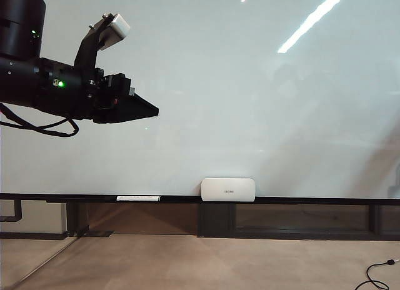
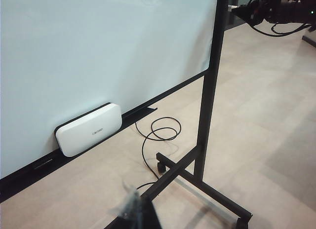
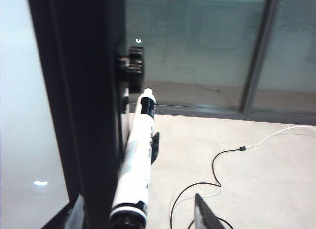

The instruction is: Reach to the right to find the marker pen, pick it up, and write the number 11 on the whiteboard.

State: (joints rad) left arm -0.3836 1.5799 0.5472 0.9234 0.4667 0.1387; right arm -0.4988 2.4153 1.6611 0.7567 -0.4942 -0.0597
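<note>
R jaws [image 3: 140, 214] wide, marker pen [image 3: 136, 170] between; L gripper [image 1: 134, 105] raised.

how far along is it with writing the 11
Done: only the search. The right gripper is at the marker pen beside the board's dark frame.
In hand: its open fingers flank the pen, not gripping.
Left: grasp, lift, write 11; the whiteboard is blank. The left gripper hangs before the board's upper left.
</note>
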